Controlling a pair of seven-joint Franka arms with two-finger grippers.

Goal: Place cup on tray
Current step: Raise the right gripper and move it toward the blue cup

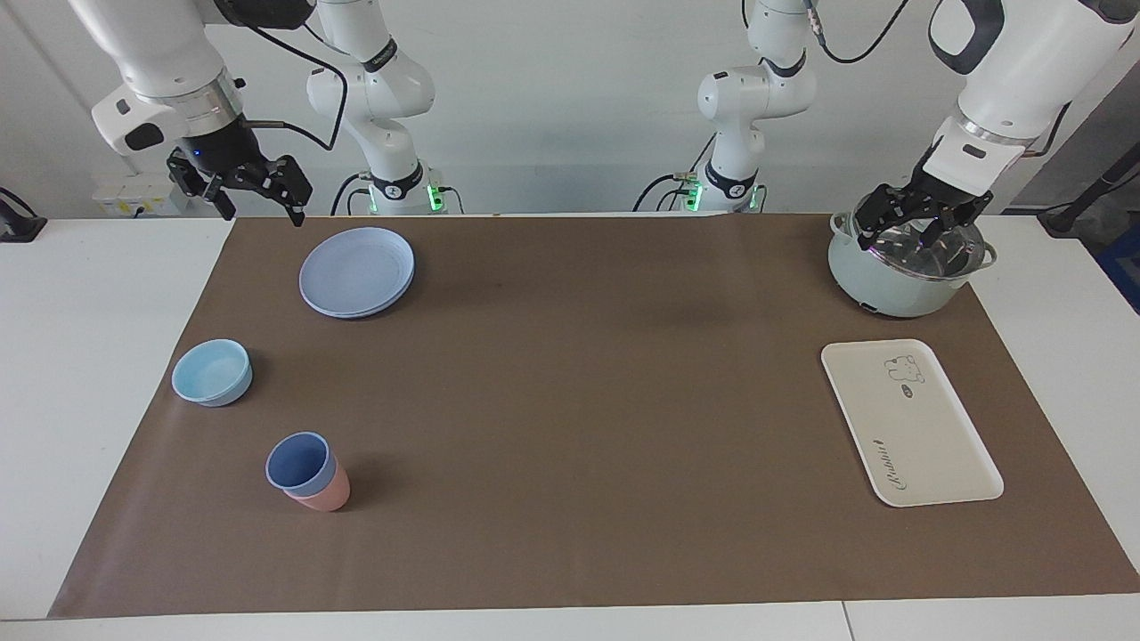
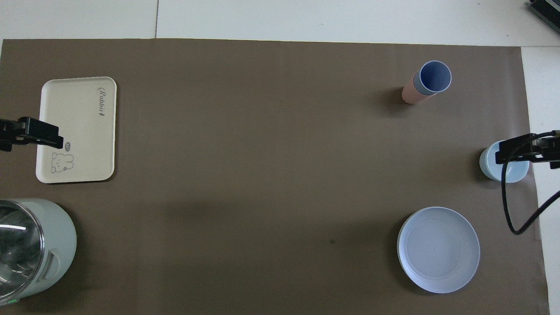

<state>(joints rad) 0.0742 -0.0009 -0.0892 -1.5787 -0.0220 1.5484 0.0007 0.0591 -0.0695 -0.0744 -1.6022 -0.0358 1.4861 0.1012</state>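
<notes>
The periwinkle-blue cup [image 1: 297,463] stands nested inside a salmon-pink cup [image 1: 328,495] on the brown mat, toward the right arm's end and farther from the robots than the bowl. It also shows in the overhead view [image 2: 435,76]. The cream tray [image 1: 908,423] with the bear drawing lies bare toward the left arm's end; it also shows in the overhead view [image 2: 83,127]. My right gripper [image 1: 260,210] is open and empty, raised over the mat beside the plate. My left gripper [image 1: 901,239] is open, raised over the tray's edge.
A round blue plate [image 1: 356,271] lies near the right arm's base. A shallow light-blue bowl [image 1: 212,372] sits between the plate and the cups. A pale-green pot [image 1: 895,285] with a glass lid stands nearer the robots than the tray.
</notes>
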